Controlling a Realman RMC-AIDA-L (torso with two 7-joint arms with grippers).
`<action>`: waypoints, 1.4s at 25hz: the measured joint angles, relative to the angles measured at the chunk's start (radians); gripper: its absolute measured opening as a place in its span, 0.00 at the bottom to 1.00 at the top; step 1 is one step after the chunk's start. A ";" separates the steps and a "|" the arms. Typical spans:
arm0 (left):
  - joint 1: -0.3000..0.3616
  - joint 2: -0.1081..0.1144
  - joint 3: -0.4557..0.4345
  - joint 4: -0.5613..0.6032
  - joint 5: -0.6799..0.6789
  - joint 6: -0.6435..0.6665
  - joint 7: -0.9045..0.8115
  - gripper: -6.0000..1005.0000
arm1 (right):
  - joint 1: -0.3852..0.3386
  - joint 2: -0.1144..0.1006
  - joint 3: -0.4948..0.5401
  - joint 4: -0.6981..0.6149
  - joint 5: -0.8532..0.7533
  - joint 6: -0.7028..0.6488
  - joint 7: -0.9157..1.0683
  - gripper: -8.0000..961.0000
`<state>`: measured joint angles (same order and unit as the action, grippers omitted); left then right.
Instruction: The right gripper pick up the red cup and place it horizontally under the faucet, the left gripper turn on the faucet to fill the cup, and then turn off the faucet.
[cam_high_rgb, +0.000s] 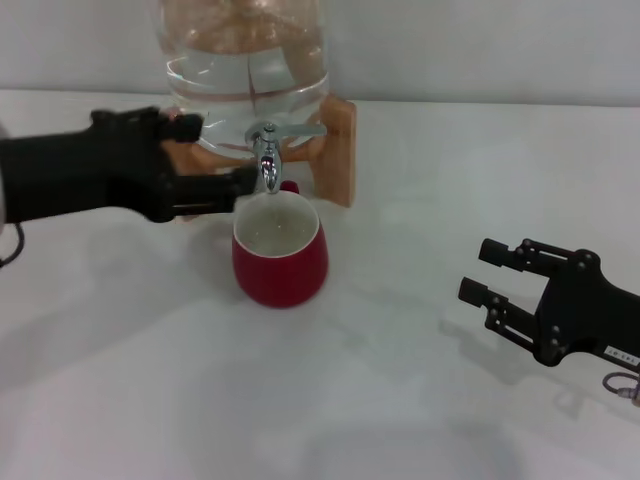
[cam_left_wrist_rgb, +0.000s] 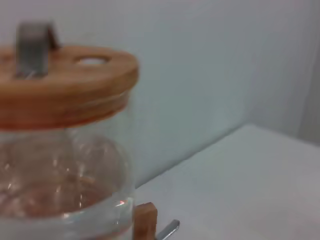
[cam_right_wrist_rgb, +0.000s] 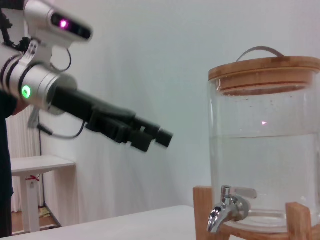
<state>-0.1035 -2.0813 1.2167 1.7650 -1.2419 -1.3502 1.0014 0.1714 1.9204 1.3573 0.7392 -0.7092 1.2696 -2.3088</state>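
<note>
Head view | red cup (cam_high_rgb: 280, 262) upright under faucet (cam_high_rgb: 267, 160), centre | left gripper (cam_high_rgb: 222, 158) beside faucet, grip unclear | right gripper (cam_high_rgb: 482, 272) released, lower right

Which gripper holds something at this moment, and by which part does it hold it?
Neither holds anything. The right gripper is open over the table, away from the red cup. The left gripper is open beside the faucet, fingers not closed on its lever.

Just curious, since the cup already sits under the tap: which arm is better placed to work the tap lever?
The left. The left tool sits right beside the faucet above the red cup. The right tool hangs open, far off over the table.
</note>
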 joint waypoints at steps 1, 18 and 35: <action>0.009 0.000 -0.015 -0.040 -0.035 -0.001 0.018 0.88 | 0.000 0.000 0.000 0.000 0.000 0.000 0.001 0.50; -0.075 0.005 -0.435 -0.945 -0.394 -0.216 0.596 0.88 | 0.008 0.021 0.000 -0.006 0.003 -0.010 0.000 0.51; -0.148 0.008 -0.493 -1.130 -0.371 -0.164 0.728 0.88 | 0.021 0.039 0.040 -0.052 0.011 0.000 -0.004 0.52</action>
<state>-0.2513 -2.0729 0.7241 0.6348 -1.6127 -1.5145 1.7294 0.1921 1.9595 1.3970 0.6871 -0.6981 1.2692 -2.3133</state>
